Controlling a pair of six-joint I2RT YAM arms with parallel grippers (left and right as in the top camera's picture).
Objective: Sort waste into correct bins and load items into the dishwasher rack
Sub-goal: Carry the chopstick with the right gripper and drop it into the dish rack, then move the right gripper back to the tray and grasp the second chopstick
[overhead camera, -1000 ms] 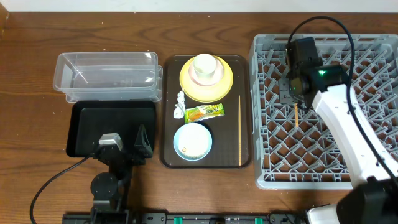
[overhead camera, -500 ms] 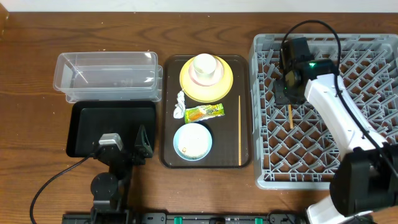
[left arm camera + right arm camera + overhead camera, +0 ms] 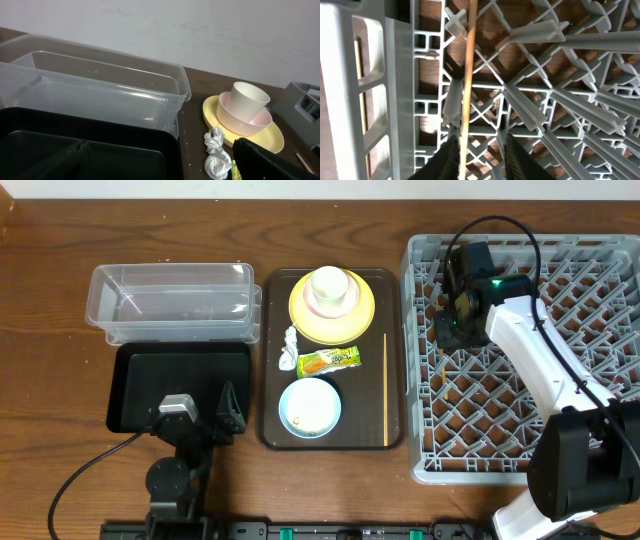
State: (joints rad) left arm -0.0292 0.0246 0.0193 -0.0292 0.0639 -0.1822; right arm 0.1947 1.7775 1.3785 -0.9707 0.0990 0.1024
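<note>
My right gripper (image 3: 452, 328) (image 3: 481, 162) is low over the left part of the grey dishwasher rack (image 3: 560, 420). Its fingers are apart, and a wooden chopstick (image 3: 467, 75) lies along the left finger on the lattice. The second chopstick (image 3: 386, 390) lies on the brown serving tray. The yellow plate (image 3: 345, 320) carries a pink bowl with the white cup (image 3: 330, 285) inside. The tissue (image 3: 291, 348), the wrapper (image 3: 328, 360) and the light blue bowl (image 3: 310, 407) holding scraps lie below it. My left gripper (image 3: 200, 412) (image 3: 160, 162) is open and empty over the black tray (image 3: 140, 385).
The clear tub (image 3: 170, 302) (image 3: 100, 85) stands behind the black tray, left of the brown serving tray (image 3: 272, 360). The rack's upright pegs surround my right gripper. Its left wall (image 3: 370, 90) is close beside the fingers.
My right gripper has moved left towards the rack's left wall and come lower. The chopstick that stuck out below it in the overhead view still shows below it. The left arm has not moved.
</note>
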